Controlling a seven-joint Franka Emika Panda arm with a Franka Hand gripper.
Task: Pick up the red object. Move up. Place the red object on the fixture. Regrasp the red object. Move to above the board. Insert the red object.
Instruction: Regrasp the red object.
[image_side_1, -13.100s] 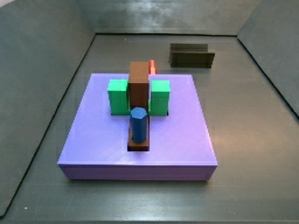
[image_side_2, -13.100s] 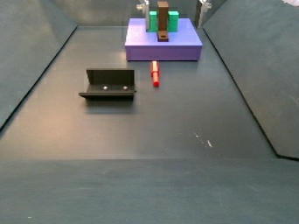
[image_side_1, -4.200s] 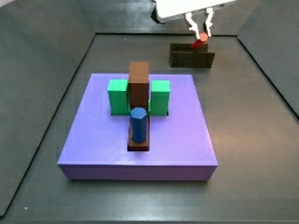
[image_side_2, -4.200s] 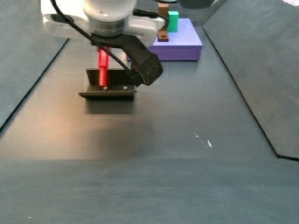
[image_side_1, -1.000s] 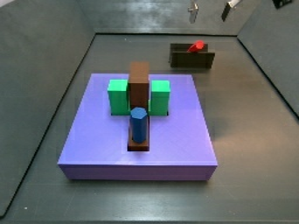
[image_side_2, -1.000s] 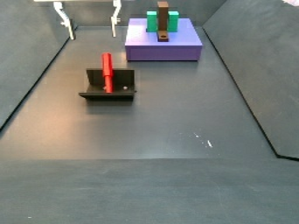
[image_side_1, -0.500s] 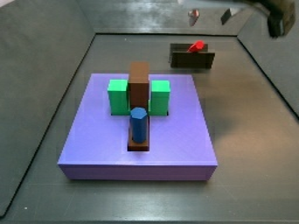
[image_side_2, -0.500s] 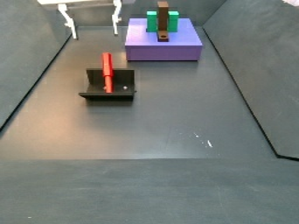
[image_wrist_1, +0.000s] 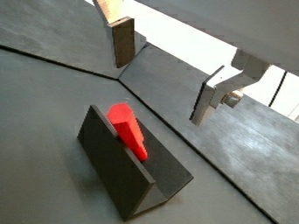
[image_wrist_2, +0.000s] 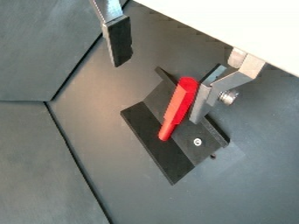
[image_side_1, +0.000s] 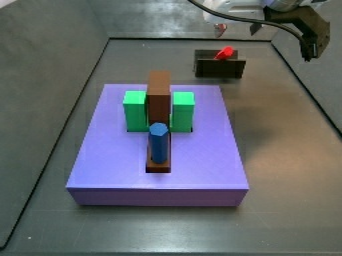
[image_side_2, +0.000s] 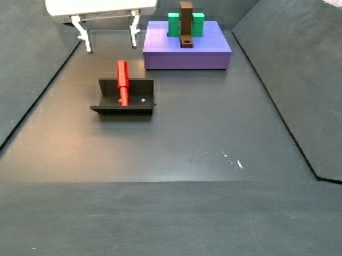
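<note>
The red object is a slim red peg leaning upright in the dark fixture, also seen in the side view from the board's end as red object and fixture. My gripper hangs open above and behind the fixture, holding nothing. In both wrist views the gripper stands wide apart over the peg and fixture. Both fingers are clear of the peg's top. The purple board lies apart from the fixture.
On the board stand two green blocks, a long brown bar and a blue cylinder. Dark sloping walls enclose the grey floor. The arm's body reaches in from the upper corner.
The open gripper has come down a little towards the fixture and more of the arm shows. The red peg stays leaning in the fixture, released.
</note>
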